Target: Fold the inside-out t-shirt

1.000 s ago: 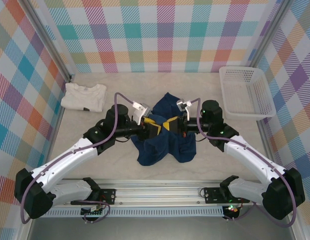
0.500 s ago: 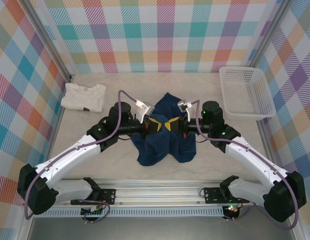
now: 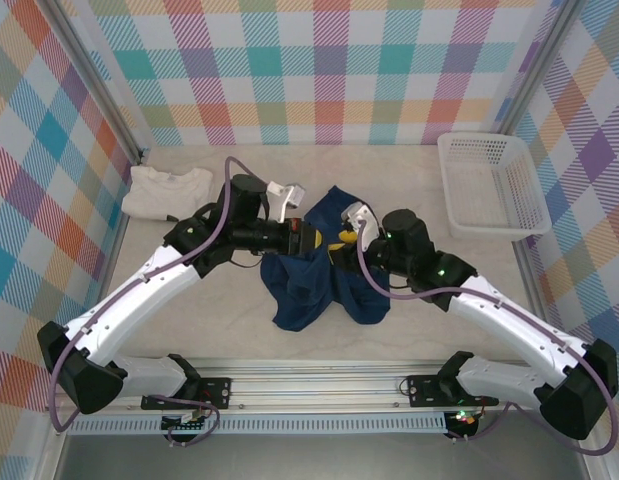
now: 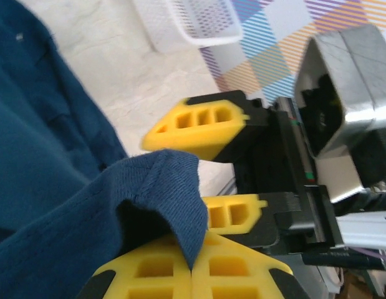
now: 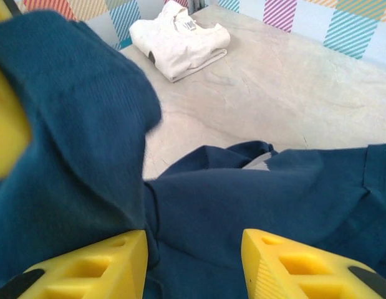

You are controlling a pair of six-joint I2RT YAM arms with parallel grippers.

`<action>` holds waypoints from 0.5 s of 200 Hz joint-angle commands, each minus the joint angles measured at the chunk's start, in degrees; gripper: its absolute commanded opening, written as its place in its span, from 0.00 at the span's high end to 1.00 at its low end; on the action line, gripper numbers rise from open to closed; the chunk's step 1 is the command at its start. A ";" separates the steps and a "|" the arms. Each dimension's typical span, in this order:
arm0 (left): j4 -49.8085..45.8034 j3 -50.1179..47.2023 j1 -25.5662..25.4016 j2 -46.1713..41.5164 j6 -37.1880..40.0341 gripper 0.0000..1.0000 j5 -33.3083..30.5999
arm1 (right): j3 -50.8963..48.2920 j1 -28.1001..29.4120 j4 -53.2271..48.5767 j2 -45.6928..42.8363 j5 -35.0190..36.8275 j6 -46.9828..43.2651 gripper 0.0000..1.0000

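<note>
Navy t-shirt (image 3: 324, 285) is bunched on the table, well left of the basket (image 3: 494, 190). A raised fold is now clamped by the left gripper (image 3: 309, 240). The right gripper (image 3: 341, 240), shut 1 second ago, is now parted. Handover is judged complete; folding is not yet begun.

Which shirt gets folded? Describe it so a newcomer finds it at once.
Look at the middle of the table, between the two arms. The t-shirt lies crumpled there, one corner pinched in the left gripper. It is dark navy, unlike the cream shirt folded neatly at the far left.
</note>
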 commanded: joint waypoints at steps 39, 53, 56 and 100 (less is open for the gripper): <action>-2.99 2.26 0.40 -0.29 -5.05 1.00 -4.53 | -7.60 0.49 14.66 -1.40 -19.28 3.50 0.40; -2.56 2.11 0.36 -0.42 -5.37 1.00 -4.53 | -8.95 1.03 17.82 0.81 -18.87 5.14 0.35; -2.35 2.08 0.38 -0.52 -5.46 1.00 -4.39 | -9.21 1.08 18.46 1.35 -18.72 5.32 0.35; -5.17 4.02 0.98 -1.40 -3.20 1.00 -1.70 | -6.09 1.16 10.03 5.03 3.27 4.79 0.96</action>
